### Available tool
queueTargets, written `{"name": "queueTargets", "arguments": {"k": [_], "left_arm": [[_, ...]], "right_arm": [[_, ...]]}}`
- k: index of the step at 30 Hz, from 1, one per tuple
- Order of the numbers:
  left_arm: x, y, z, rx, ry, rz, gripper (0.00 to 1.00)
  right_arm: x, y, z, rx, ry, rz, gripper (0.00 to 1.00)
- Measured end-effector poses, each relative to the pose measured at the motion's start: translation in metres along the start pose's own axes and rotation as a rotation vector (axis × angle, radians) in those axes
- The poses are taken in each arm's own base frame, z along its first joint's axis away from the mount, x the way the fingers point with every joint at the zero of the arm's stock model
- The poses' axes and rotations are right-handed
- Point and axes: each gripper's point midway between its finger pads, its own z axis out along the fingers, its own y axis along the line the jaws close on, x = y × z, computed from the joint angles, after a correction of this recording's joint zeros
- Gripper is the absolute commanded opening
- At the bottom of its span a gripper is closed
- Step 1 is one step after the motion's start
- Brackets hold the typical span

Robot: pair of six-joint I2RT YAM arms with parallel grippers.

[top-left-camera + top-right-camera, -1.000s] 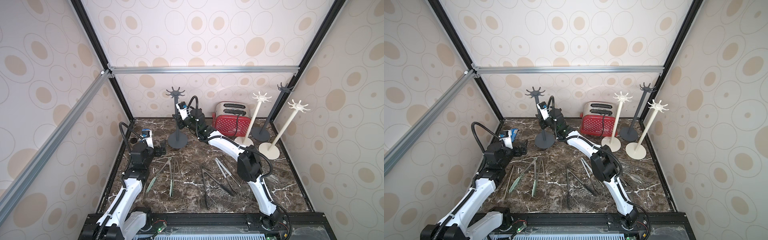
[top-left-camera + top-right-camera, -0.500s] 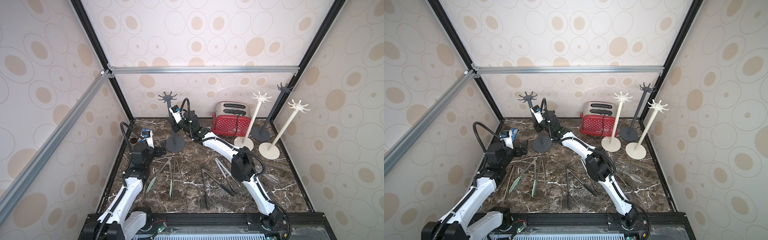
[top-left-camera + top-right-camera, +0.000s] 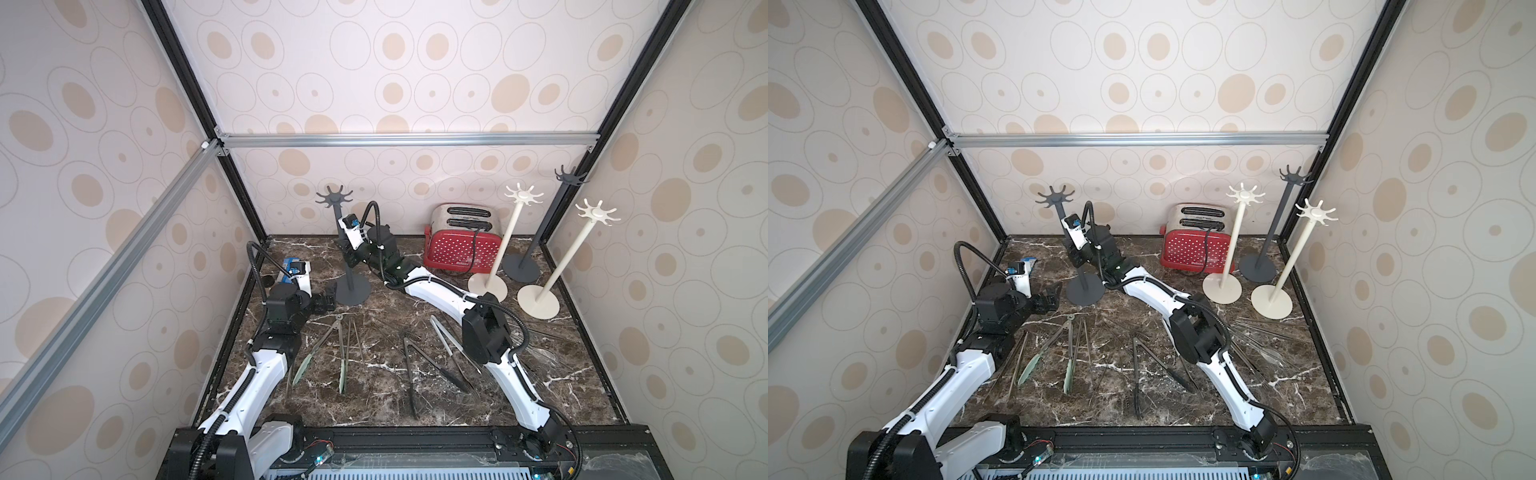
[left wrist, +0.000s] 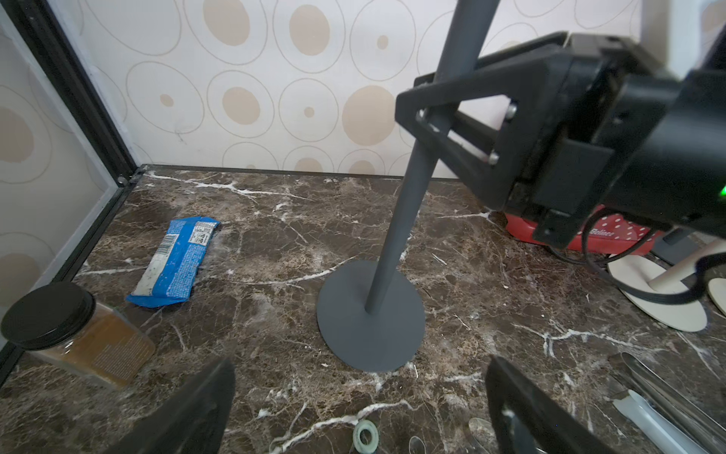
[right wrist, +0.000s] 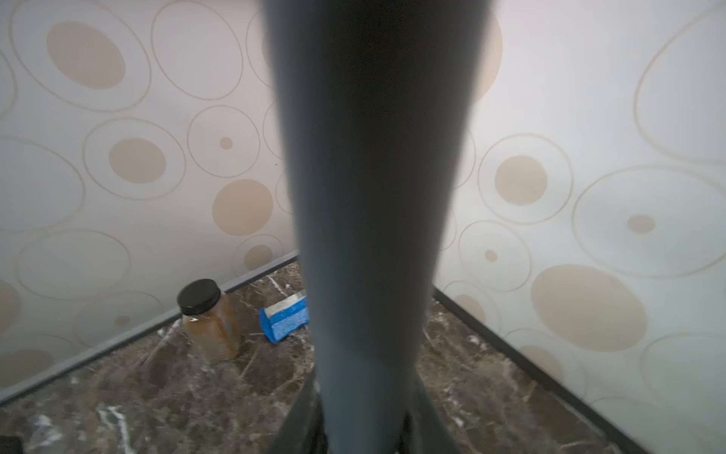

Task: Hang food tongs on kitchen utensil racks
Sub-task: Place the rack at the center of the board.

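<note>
Since R pincer [image 4: 430, 116] straddles the dark grey rack [image 4: 393, 243] pole, prob. repositioning it near tongs [image 3: 341, 353] (clamped or slack: can't tell), L pincer [image 3: 327, 300] waits wide open, empty.

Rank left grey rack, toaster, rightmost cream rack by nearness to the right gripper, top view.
1. Left grey rack: pole between the right gripper's jaws.
2. Toaster: back middle.
3. Rightmost cream rack: by the right wall.
</note>
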Motion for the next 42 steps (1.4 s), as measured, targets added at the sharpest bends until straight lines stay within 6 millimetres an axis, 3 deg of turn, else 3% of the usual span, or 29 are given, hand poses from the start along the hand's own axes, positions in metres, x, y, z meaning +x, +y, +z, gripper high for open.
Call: {"name": "queueTargets", "arguments": {"k": [5,8,19,22,29,32,38,42], "left_arm": [[-0.011,-0.008,0.008,0.049,0.001,0.017,0.99],[-0.02,-0.014,0.016,0.08,0.0,0.032,0.99],[-0.049,-0.022,0.051,0.135,-0.083,0.124,0.99],[-0.051,-0.022,0.063,0.139,-0.102,0.141,0.99],[-0.072,-0.023,0.092,0.155,-0.177,0.163,0.98],[-0.079,-0.023,0.101,0.157,-0.201,0.168,0.94],[-0.085,-0.023,0.117,0.158,-0.234,0.162,0.69],[-0.086,-0.023,0.12,0.153,-0.248,0.158,0.65]], "right_arm": [[0.021,0.003,-0.011,0.009,0.047,0.004,0.68],[0.027,0.003,-0.029,0.025,0.071,0.002,0.71],[-0.013,-0.006,-0.148,0.146,0.016,-0.045,0.75],[-0.006,-0.008,-0.17,0.17,0.025,-0.042,0.76],[0.035,-0.007,-0.207,0.191,0.092,0.005,0.77],[0.045,-0.006,-0.219,0.196,0.106,0.023,0.77],[0.056,-0.007,-0.243,0.224,0.111,0.047,0.76],[0.058,-0.01,-0.253,0.246,0.113,0.049,0.76]]}}
